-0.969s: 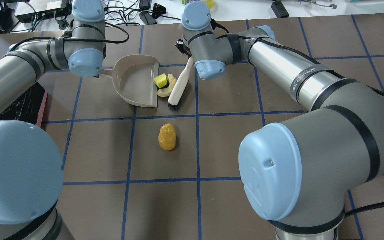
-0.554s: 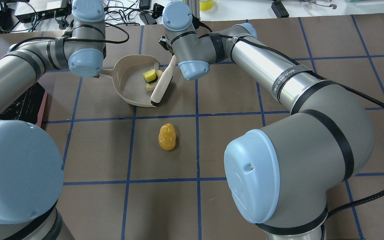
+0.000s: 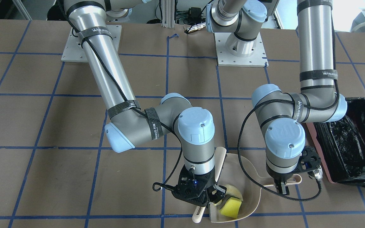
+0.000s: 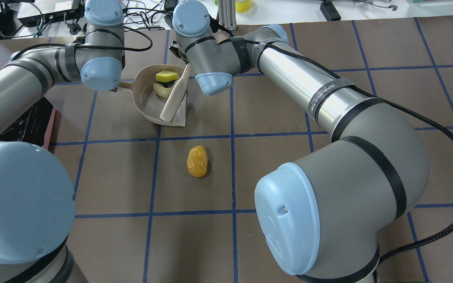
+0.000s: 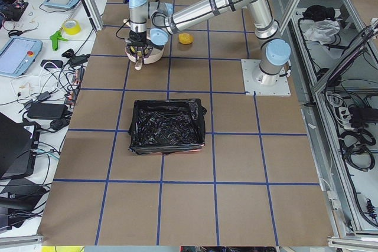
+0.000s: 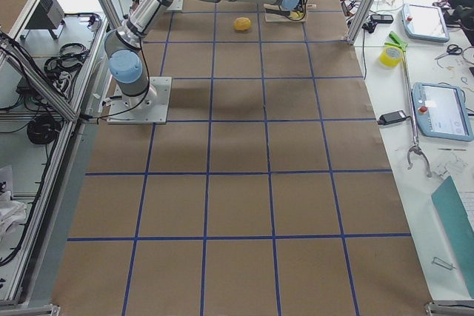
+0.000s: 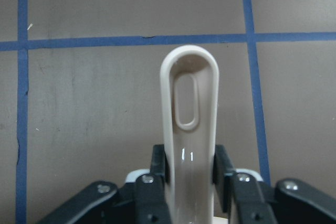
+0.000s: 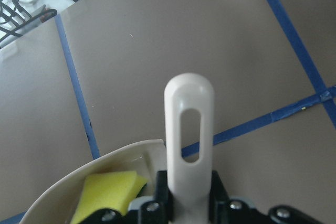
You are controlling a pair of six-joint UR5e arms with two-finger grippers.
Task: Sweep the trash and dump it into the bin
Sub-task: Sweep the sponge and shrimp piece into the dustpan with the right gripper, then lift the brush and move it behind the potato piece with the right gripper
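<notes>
1. The left pincer [image 7: 190,163] is clamping the handle of the beige dustpan [image 4: 148,103].
2. The right pincer [image 8: 189,182] is gripping the white brush [image 4: 173,100], whose head is resting at the dustpan's mouth.
3. The yellow wedge [image 4: 166,75] and cream crescent [image 4: 162,91] are sitting inside the dustpan.
4. The golden-brown piece [image 4: 197,161] is lying on the table [image 4: 112,173], well apart from the dustpan.
5. The bin [image 3: 356,142] is standing at the robot's left.

The brush [image 4: 172,101] lies slantwise across the dustpan [image 4: 148,98] mouth, closing most of it, and the right arm [image 4: 301,90] slants low over the table [image 4: 112,181] from the right. The golden-brown piece [image 4: 197,161] sits nearer, alone on open table, free on every side. The bin [image 3: 353,148] stands off to the left, top open, bare table between it and the dustpan
</notes>
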